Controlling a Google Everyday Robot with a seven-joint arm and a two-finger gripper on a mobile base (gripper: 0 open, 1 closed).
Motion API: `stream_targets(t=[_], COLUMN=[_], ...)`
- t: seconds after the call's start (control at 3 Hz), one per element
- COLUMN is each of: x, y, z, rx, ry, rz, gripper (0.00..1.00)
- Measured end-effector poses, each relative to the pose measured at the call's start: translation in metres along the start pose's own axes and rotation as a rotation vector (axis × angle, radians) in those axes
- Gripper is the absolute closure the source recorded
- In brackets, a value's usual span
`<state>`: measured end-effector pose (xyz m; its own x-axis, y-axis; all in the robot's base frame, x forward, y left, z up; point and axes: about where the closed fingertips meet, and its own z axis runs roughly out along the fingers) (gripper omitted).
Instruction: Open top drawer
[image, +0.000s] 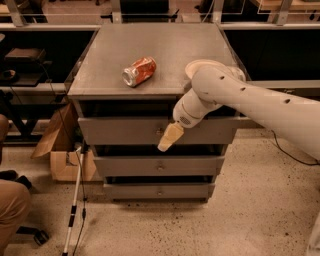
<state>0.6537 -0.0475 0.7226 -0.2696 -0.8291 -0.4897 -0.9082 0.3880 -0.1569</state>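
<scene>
While the gripper is hanging just beside the small round knob, slightly below and right of it rather than squarely on it, a pull from here is risking a slip off the knob, leaving the top drawer shut; an off-centre grip is also risking a skewed pull, binding the drawer; a hard jerk is likely setting the crushed red soda can rolling across the cabinet top; the white bowl, partly hidden behind the arm, is risking a knock. The top drawer is sitting directly under the cabinet top, looking closed, above the two shorter drawers; the arm is reaching in from the right and bending over the front edge, its wrist tilting the cream-coloured gripper down and leftward at the drawer front; I am not managing to tell whether the gripper is spread or closed.
</scene>
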Motion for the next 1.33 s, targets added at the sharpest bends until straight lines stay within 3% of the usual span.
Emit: stream_targets(t=[0.67,1.33], x=[-0.001,0.032], y=[-0.014,-0.049], z=[0.021,0.05], rx=[0.009,0.005], ry=[0.012,0.061], rz=[-0.018,0.065], gripper=[0.0,0.0])
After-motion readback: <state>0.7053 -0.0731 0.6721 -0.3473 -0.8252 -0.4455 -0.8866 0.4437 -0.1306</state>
